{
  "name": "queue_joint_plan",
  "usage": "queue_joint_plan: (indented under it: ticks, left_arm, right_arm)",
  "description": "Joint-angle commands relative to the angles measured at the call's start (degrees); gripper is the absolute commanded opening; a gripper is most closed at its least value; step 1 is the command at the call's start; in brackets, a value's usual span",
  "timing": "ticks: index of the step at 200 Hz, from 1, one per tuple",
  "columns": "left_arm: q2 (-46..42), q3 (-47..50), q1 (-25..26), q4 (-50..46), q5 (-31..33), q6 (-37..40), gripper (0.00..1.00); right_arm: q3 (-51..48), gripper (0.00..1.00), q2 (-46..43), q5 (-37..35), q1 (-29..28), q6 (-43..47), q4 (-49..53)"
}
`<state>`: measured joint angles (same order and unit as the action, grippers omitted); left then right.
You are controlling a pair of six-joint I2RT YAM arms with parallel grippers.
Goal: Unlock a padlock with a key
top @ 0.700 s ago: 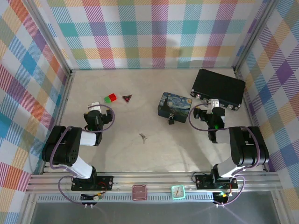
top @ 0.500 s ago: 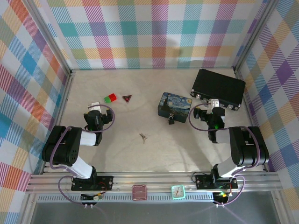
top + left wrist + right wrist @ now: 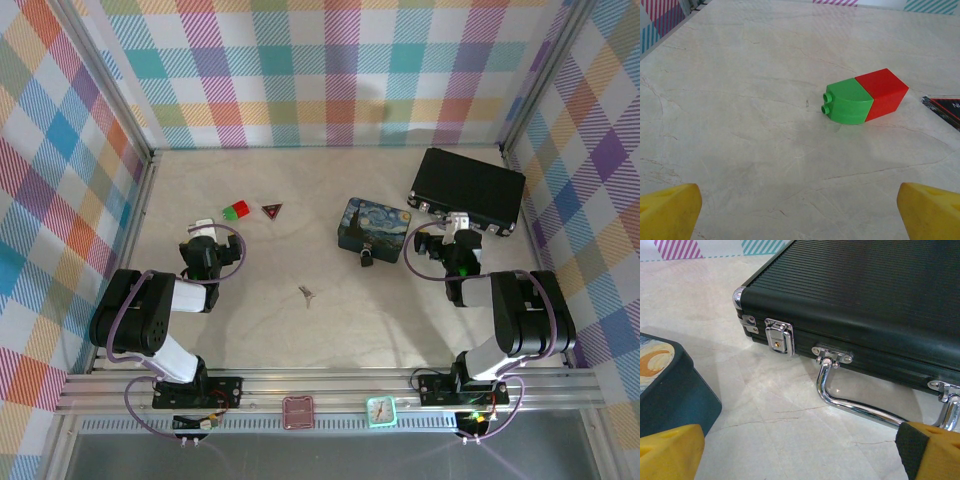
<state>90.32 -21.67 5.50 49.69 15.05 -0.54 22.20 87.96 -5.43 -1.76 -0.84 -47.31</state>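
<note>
We see next to nothing changed over the last moments: both arms sit where they sat, and nothing on the table [image 3: 250,320] has shifted. The left gripper [image 3: 800,215] stands released, its yellow fingers spread wide with nothing between them, facing the block [image 3: 865,95] at the far left. The right gripper [image 3: 800,455] is likewise spread and bare, aimed at the case [image 3: 850,305] at the far right, with a corner of the tin [image 3: 670,390] at its left.

The padlock [image 3: 368,258] lies at the near edge of the tin, touching it or just beside it (from above we cannot tell which), left of the right gripper. The key [image 3: 306,292] lies alone on open table near the middle, between the two arms and a little nearer than the padlock.

We judge the task not yet begun. Neither gripper points at its target, so each arm must first turn inward, one toward the key and the other toward the padlock.
</note>
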Motion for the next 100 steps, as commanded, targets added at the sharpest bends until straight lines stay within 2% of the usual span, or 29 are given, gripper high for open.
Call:
queue_joint_plan:
  ticks: [1, 28, 43, 75, 88, 100]
  left_arm:
    - [0.1, -1.2, 0.1, 0.9, 0.1, 0.5, 1.00]
    - [0.0, -0.9, 0.1, 1.4, 0.2, 0.5, 1.00]
    - [0.0, -0.8, 0.3, 1.7, 0.7, 0.7, 1.00]
    - [-4.0, -1.3, 1.7, -2.1, 3.3, 1.4, 1.00]
    - [-7.8, -2.5, 2.8, -6.8, 5.6, 2.1, 1.00]
    - [-11.1, -5.0, 3.8, -13.7, 9.2, 1.9, 1.00]
  right_arm:
    - [1.2, 0.99, -0.1, 0.9, 0.3, -0.7, -0.5]
    - [1.0, 0.99, -0.3, 0.5, 0.3, -0.6, -0.8]
    - [2.5, 0.99, -1.9, 0.2, 0.2, -0.7, 3.2]
    - [8.1, 0.99, -9.3, -1.9, -0.2, -1.7, 19.8]
    - [11.0, 0.99, -12.2, -2.9, -0.2, -5.3, 27.8]
    - [14.2, 0.99, -14.1, -0.8, -0.3, -9.0, 35.5]
